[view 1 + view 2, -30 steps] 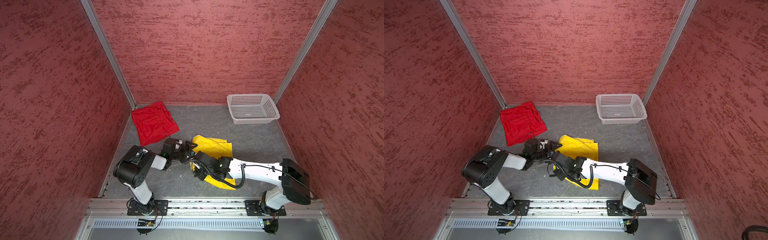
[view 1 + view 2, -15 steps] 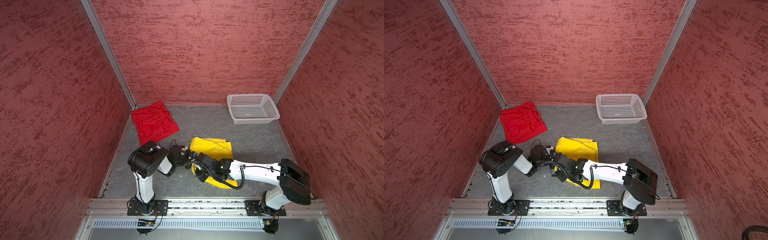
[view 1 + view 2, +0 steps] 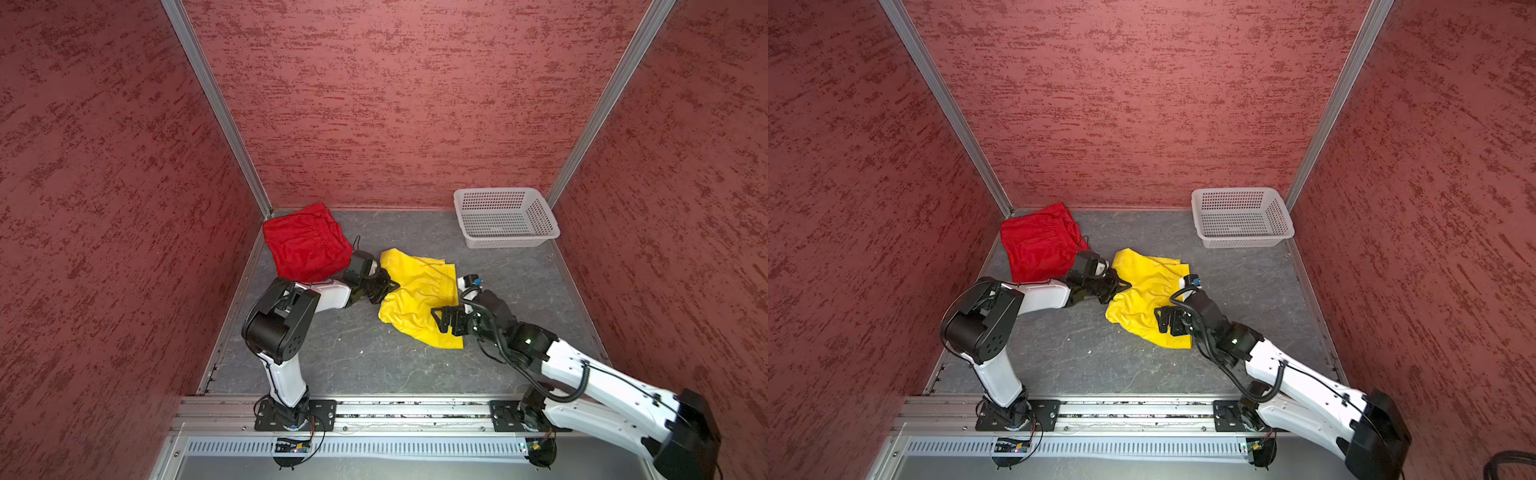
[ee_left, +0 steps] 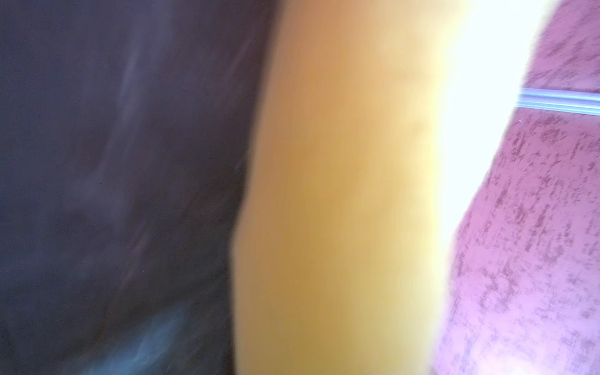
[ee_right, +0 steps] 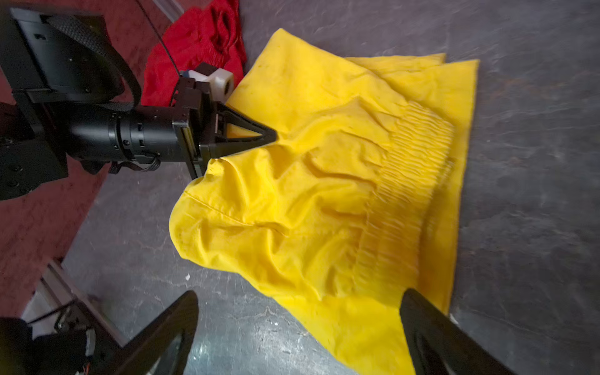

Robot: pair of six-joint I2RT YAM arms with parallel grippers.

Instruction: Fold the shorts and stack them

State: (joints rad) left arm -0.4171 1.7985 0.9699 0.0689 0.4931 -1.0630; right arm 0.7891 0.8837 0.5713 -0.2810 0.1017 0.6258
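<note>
Pinching left edge of yellow shorts (image 3: pixel 419 299) with my left claw (image 5: pixel 271 135), tips pressed on fabric. My right claw (image 3: pixel 442 320) spread, hovering over near-right leg. Shorts lie between claws.

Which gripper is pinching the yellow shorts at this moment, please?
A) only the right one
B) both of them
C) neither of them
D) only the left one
D: the left gripper is shut on a fold at the edge of the yellow shorts, while the right gripper hangs over them with its jaws wide apart.
</note>
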